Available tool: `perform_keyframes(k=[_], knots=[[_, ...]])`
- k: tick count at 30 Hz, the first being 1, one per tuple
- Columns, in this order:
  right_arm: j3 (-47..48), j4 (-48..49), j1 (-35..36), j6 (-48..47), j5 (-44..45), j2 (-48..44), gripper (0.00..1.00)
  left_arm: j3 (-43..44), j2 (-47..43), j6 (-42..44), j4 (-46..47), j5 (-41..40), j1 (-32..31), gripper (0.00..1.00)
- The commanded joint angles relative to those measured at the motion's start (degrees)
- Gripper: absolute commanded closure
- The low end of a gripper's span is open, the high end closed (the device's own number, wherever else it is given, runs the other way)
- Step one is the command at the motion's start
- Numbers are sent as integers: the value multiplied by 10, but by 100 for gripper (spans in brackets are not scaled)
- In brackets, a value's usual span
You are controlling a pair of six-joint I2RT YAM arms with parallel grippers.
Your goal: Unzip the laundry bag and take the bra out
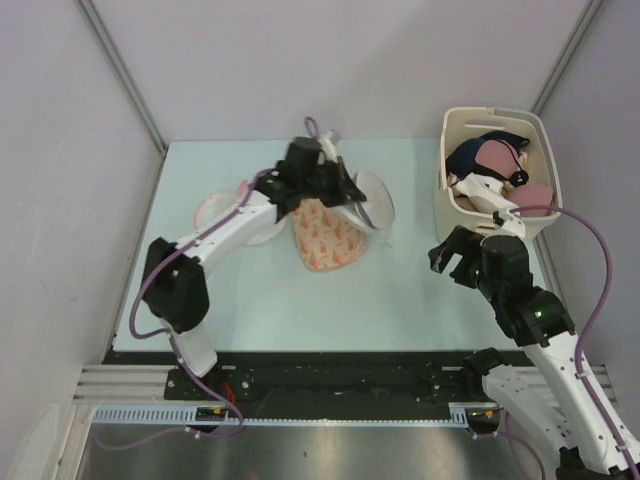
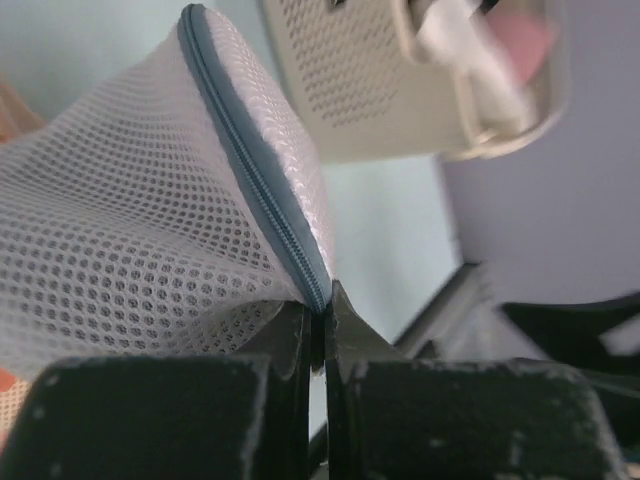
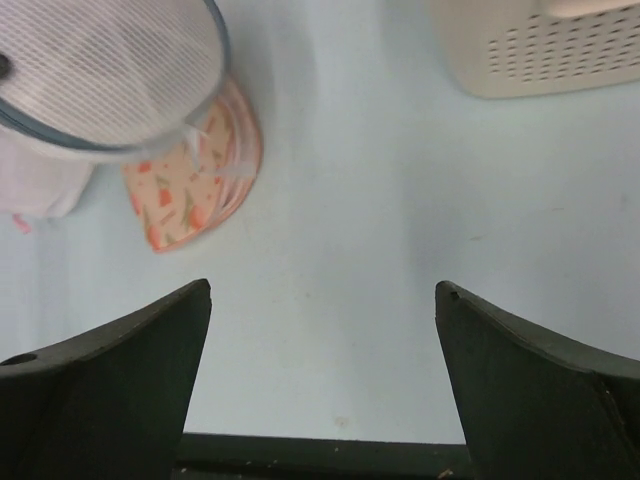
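The white mesh laundry bag (image 1: pixel 375 200) is held up over mid-table by my left gripper. Its grey-blue zipper (image 2: pixel 260 170) runs down the mesh (image 2: pixel 120 240) into my left gripper (image 2: pixel 322 300), which is shut on the zipper's end. In the top view the left gripper (image 1: pixel 345 190) sits over the bag. A flat pouch, pink with an orange print, shows under the bag's blue rim (image 3: pixel 195 185). It lies on the table, not inside the bag. My right gripper (image 3: pixel 325 295) is open over bare table, to the right of the bag (image 1: pixel 455 255).
A cream perforated basket (image 1: pixel 445 195) (image 3: pixel 540 50) with dark and pink garments stands at the back right, just beyond the right gripper. A pale pink piece (image 1: pixel 215 210) lies left of the bag. Grey walls close in the table.
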Motion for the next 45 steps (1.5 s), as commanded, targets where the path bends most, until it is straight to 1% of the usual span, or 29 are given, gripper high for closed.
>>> perform_keyframes(k=[1, 2, 3, 5, 6, 7, 8, 9, 10, 11, 13, 17, 20, 21, 24, 25, 29, 32, 33, 36, 37, 38, 39, 41, 42, 45], knots=[[-14, 97, -34, -22, -152, 1, 2, -105, -83, -138, 111, 233, 72, 100], [-20, 118, -43, -23, -178, 0, 2, -125, -99, -165, 161, 259, 86, 100], [-22, 126, -47, -24, -192, 4, 2, -141, -103, -208, 170, 270, 92, 100], [-20, 148, -53, -7, -227, 13, 2, -178, -106, -244, 244, 295, 100, 100], [-21, 153, -58, 9, -226, 21, 1, -189, -106, -274, 261, 302, 101, 100], [-20, 157, -60, 59, -222, 27, 2, -204, -105, -285, 275, 308, 102, 100], [-24, 163, -62, 81, -217, 34, 2, -211, -106, -302, 308, 310, 101, 100], [-28, 175, -62, 101, -224, 42, 2, -220, -107, -308, 315, 313, 101, 100], [-35, 207, -62, 119, -237, 52, 2, -223, -107, -314, 322, 315, 102, 99], [-42, 225, -62, 154, -239, 57, 2, -225, -109, -320, 331, 317, 102, 100], [-59, 271, -63, 172, -242, 64, 3, -229, -111, -322, 338, 323, 102, 100], [-72, 317, -63, 210, -243, 90, 3, -236, -121, -343, 365, 331, 101, 99], [-100, 365, -63, 253, -259, 113, 3, -243, -132, -357, 385, 332, 101, 100], [-108, 383, -63, 280, -264, 118, 3, -243, -134, -358, 386, 334, 101, 99], [-158, 480, -61, 315, -271, 125, 2, -243, -141, -360, 390, 336, 101, 100], [-172, 526, -61, 341, -269, 127, 1, -249, -143, -363, 393, 336, 101, 99], [-216, 597, -53, 385, -270, 144, 2, -261, -151, -374, 408, 336, 101, 100], [-227, 655, -43, 417, -282, 163, 3, -271, -156, -377, 414, 330, 101, 100], [-234, 670, -38, 424, -283, 166, 4, -272, -156, -379, 418, 330, 101, 99], [-244, 704, -36, 441, -268, 163, 16, -281, -159, -383, 430, 333, 101, 99], [-244, 713, -36, 444, -266, 159, 25, -285, -160, -385, 435, 333, 101, 100], [-244, 721, -36, 449, -267, 161, 29, -290, -162, -393, 440, 332, 101, 100], [-245, 735, -36, 453, -269, 164, 40, -300, -163, -398, 454, 331, 101, 100], [-244, 746, -35, 460, -278, 174, 48, -308, -163, -406, 463, 331, 102, 100], [-245, 752, -34, 466, -280, 177, 57, -311, -163, -408, 466, 333, 101, 100], [-245, 748, -27, 463, -265, 172, 62, -320, -160, -407, 472, 335, 102, 100]])
